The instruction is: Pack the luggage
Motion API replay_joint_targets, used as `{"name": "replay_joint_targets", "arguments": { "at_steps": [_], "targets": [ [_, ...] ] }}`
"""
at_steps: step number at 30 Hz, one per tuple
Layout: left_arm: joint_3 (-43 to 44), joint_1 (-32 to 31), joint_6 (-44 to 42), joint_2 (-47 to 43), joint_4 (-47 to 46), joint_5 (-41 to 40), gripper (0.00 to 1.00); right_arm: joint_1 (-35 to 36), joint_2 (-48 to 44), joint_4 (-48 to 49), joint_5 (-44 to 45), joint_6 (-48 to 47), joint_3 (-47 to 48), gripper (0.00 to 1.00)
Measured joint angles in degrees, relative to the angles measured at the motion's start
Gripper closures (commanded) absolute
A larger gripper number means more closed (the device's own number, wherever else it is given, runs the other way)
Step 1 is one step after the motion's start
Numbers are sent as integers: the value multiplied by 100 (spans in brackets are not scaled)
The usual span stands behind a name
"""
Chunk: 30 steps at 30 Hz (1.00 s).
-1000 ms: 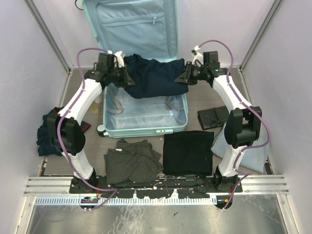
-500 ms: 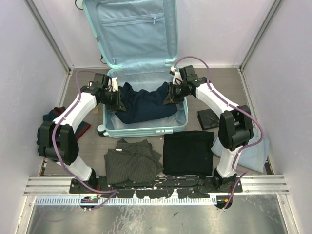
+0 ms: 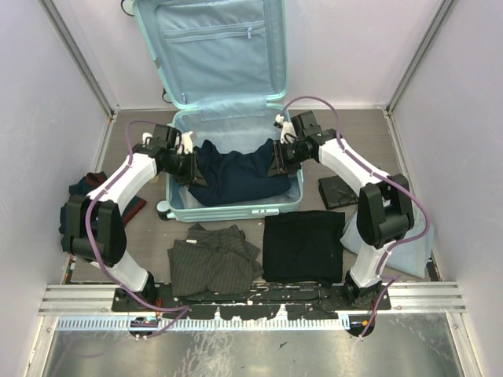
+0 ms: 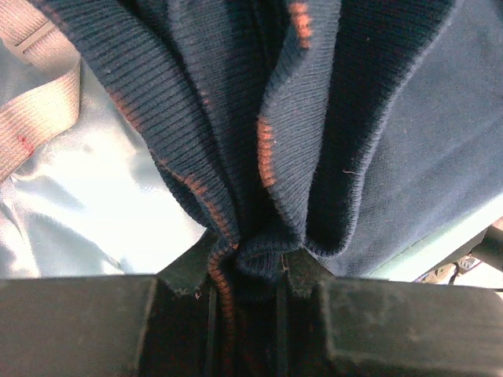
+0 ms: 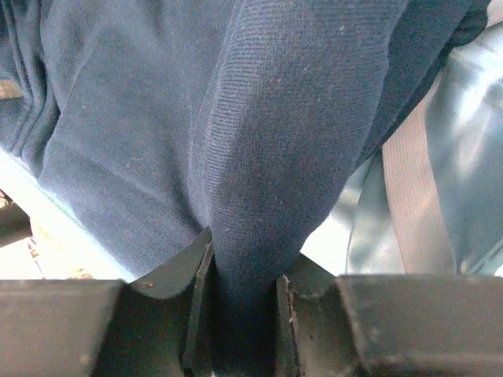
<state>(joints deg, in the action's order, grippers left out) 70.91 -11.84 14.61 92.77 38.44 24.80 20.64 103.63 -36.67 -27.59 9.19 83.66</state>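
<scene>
Grey-brown surface [image 3: 376,129]: the luggage [image 3: 236,210] lies open at centre, lid raised. Left end effector [image 4: 245,271] and right end effector [image 5: 244,259] each pinch an end of 1 navy sweater [image 3: 232,174] sagging into its lower shell. Step judged: laying-in. Next: both pinches release, arms lift clear.

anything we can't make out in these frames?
- Top view: luggage floor under the navy sweater, covered by it.
- Top view: dark clothes by the left wall, mostly behind the left arm.
- Top view: pale blue item at right, partly behind the right arm; identity unclear.
- Wrist views: sweater's outline, cut off by frame edges.
</scene>
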Motion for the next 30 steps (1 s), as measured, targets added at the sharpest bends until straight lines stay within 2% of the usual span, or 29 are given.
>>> {"name": "replay_joint_targets", "arguments": {
  "at_steps": [2, 4, 5, 7, 10, 15, 19, 25, 30],
  "targets": [
    [-13, -7, -52, -26, 4, 13, 71, 0, -164, -57, 7, -9, -125, 53],
    [-13, -7, -114, -52, 42, -11, 48, -2, -271, -199, 35, -50, -168, 33],
    [-13, -4, -192, -61, 70, -50, 41, -20, -326, -289, 79, -105, -164, 27],
    [-11, 31, -317, -101, 229, -155, 33, -83, -385, -483, 157, -181, -68, 23],
    [-11, 144, -466, -282, 531, -245, 25, -258, -385, -758, 247, -337, 398, 22],
    [234, 387, -669, -741, 999, -365, 23, -474, -411, -931, 219, -717, 1248, 26],
    [791, 466, -988, -896, 1147, -511, 26, -439, -503, -949, -7, -1051, 1458, 31],
    [1307, 417, -1386, -866, 1143, -485, 30, 42, -317, -968, -289, -1235, 1471, 33],
    [1338, -15, -1432, -450, 1036, -466, 31, 496, 186, -791, -350, -1239, 1373, 30]
  ]
}}
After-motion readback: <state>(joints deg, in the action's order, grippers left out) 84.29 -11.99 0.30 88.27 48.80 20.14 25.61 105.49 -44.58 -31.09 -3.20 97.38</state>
